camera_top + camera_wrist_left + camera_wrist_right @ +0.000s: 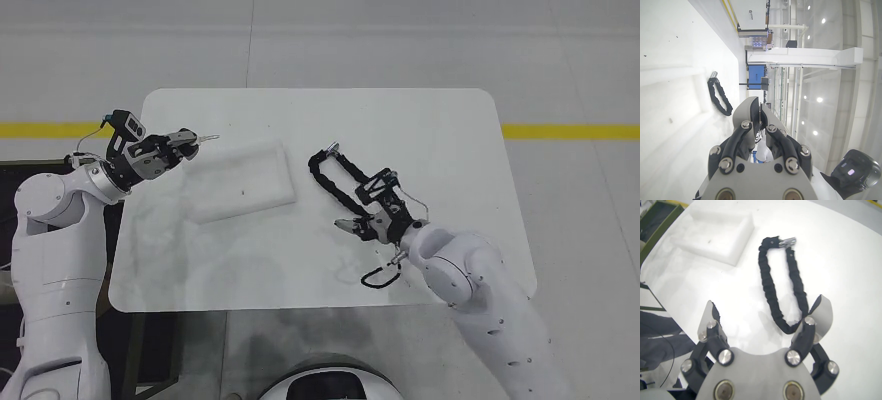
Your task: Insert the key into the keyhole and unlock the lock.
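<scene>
**Top view:** the left pincer [190, 143] is at the 9 o'clock edge of the worktop [440, 120], clenched on the key [207, 138]. The key's slim blade sticks out towards 3 o'clock, at the corner of a white foam tray [245, 180]. Near the middle lies the chain lock [320, 172], a black sleeved loop with its long axis running from 11 to 5 o'clock. Its metal lock cylinder [332, 148] is at the 11 o'clock end. The right pincer [365, 208] is at the loop's 5 o'clock end, released.

**Left wrist view:** the pads press together on the key's thin edge [759, 113]. The chain lock [726, 111] lies well beyond, just beside the tray's wall.

**Right wrist view:** the right pincer [766, 304] is spread wide. The loop's closed bend lies between its fingers, and the cylinder [788, 241] is at the far end.
</scene>
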You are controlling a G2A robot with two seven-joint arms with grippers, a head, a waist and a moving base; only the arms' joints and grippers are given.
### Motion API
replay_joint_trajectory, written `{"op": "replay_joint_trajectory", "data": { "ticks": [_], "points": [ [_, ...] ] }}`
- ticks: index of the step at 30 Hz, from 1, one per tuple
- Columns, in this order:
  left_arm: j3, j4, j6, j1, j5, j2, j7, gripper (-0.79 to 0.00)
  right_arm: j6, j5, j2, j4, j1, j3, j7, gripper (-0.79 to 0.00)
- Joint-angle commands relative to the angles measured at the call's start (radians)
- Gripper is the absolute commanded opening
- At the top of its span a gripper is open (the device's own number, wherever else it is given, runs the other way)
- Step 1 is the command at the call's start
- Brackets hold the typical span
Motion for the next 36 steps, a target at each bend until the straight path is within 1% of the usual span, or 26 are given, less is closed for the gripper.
{"op": "replay_joint_trajectory", "data": {
  "ticks": [1,3,5,6,7,36],
  "points": [
    [0.0,0.0,0.0,0.0,0.0,0.0,0.0,-0.785,0.011,-0.003,-0.023,0.047,0.072,-0.099,0.028,0.0],
    [0.0,0.0,0.0,0.0,0.0,0.0,0.0,-0.785,0.021,-0.017,-0.044,0.092,0.115,-0.16,0.033,0.0],
    [0.0,0.0,0.0,0.0,0.0,0.0,0.0,-0.785,0.048,-0.055,-0.064,0.134,0.142,-0.205,0.013,0.0],
    [0.0,0.0,0.0,0.0,0.0,0.0,0.0,-0.785,0.057,-0.058,-0.073,0.148,0.149,-0.217,0.006,0.0],
    [0.0,0.0,0.0,0.0,0.0,0.0,0.0,-0.785,0.089,-0.057,-0.08,0.145,0.153,-0.202,-0.029,0.0],
    [0.0,0.0,0.0,0.0,0.0,0.0,0.0,-0.785,0.096,-0.061,-0.081,0.145,0.151,-0.197,-0.04,0.0]
  ]
}}
